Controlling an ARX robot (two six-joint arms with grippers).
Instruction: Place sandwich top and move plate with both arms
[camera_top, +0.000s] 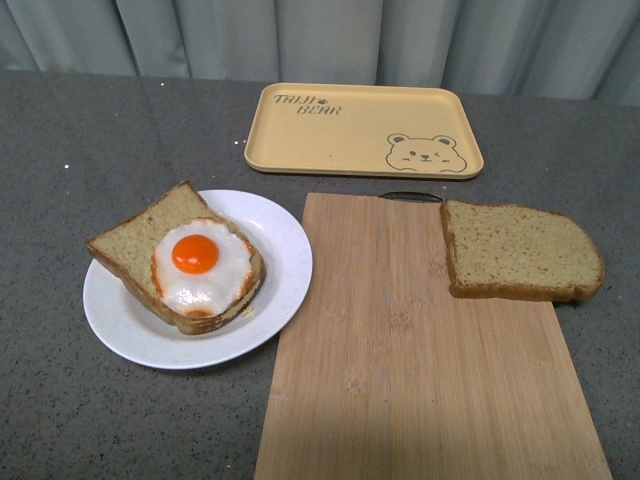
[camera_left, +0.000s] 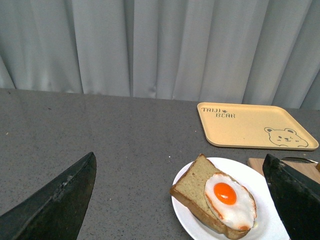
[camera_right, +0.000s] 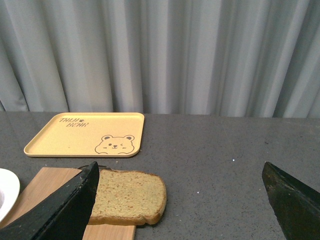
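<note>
Left end effector (camera_left: 180, 159) and right end effector (camera_right: 180, 166) gape released; sandwich top (camera_top: 520, 250) lies on cutting board (camera_top: 420, 360).

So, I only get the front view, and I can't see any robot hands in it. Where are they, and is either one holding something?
Observer: The left hand shows in its own wrist view. It is open, its fingers wide apart, and it holds nothing.
Visitor: What does it face?
Observer: The plate with the egg slice shows between those fingers, ahead of the hand and untouched.
Visitor: And the right one?
Observer: The right hand is open and empty too. The sandwich top lies partly on the cutting board ahead of it.
</note>
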